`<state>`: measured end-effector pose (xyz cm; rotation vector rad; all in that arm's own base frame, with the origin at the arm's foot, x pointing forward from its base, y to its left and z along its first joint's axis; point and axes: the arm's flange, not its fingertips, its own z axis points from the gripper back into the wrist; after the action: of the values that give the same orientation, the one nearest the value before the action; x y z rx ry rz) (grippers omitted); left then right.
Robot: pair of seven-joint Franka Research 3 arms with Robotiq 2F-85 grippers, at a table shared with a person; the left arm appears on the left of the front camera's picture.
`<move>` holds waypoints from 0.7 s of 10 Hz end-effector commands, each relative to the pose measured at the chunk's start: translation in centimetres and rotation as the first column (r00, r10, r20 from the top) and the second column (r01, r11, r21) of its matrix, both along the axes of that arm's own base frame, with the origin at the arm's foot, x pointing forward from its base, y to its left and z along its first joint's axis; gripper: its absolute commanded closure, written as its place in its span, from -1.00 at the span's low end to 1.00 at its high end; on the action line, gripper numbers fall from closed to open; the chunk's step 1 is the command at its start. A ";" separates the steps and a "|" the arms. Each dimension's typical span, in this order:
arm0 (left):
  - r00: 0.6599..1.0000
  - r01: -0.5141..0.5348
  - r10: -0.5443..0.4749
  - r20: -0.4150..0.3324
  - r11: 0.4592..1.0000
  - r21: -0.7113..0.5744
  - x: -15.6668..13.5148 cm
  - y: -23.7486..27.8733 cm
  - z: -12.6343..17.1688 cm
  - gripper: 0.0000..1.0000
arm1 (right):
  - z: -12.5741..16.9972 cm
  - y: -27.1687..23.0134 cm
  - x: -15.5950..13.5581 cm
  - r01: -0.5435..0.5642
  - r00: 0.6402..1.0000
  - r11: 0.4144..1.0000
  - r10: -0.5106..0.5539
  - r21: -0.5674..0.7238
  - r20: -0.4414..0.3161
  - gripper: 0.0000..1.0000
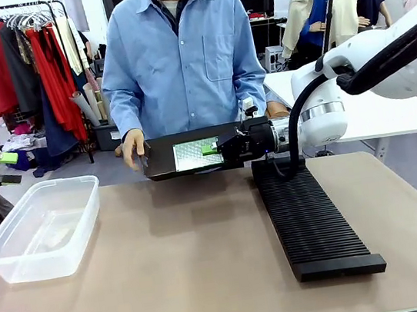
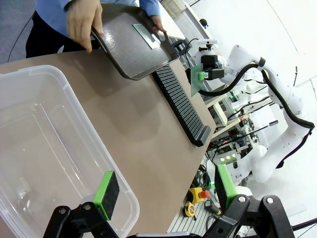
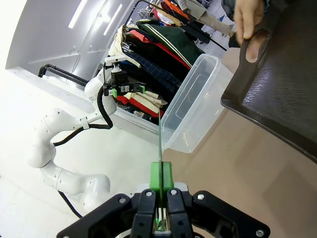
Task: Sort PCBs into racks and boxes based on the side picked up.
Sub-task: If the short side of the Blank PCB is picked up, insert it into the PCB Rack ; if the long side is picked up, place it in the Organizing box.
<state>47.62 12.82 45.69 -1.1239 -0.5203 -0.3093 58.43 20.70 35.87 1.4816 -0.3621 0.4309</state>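
My right gripper (image 1: 211,149) is shut on a dark green PCB (image 2: 196,82) and holds it in the air over the far end of the black slotted rack (image 1: 314,219), just in front of the tray. In the right wrist view that board (image 3: 160,144) stands edge-on between the green pads. A lighter PCB (image 2: 146,35) lies on the black tray (image 1: 161,161), which a person tilts toward me with both hands. The clear box (image 1: 44,229) sits at the table's left. My left gripper (image 2: 164,187) hangs open beyond the box's left side, holding nothing.
The person's hand (image 1: 133,147) grips the tray's left end. The rack (image 2: 181,104) runs lengthwise down the right half of the tan table. The box (image 3: 193,104) holds nothing. A clothes rail stands behind at the left.
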 end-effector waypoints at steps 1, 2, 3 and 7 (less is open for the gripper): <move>1.000 -0.001 0.001 0.002 1.000 -0.001 -0.1 0.0 0.1 -1.00 | 0.1 0.1 0.0 0.003 1.000 1.000 -0.003 0.006 0.004 1.00; 1.000 -0.001 0.001 0.002 1.000 -0.001 -0.1 0.0 0.1 -1.00 | 0.1 0.1 0.0 0.003 1.000 1.000 -0.003 0.006 0.004 1.00; 1.000 -0.001 0.001 0.002 1.000 -0.001 -0.1 0.0 0.1 -1.00 | 0.1 0.1 0.0 0.003 1.000 1.000 -0.003 0.006 0.004 1.00; 1.000 -0.001 0.001 0.002 1.000 -0.001 -0.1 0.0 0.1 -1.00 | 0.1 0.1 0.0 0.003 1.000 1.000 -0.003 0.006 0.004 1.00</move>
<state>47.62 12.82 45.69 -1.1239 -0.5203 -0.3093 58.43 20.70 35.87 1.4816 -0.3621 0.4309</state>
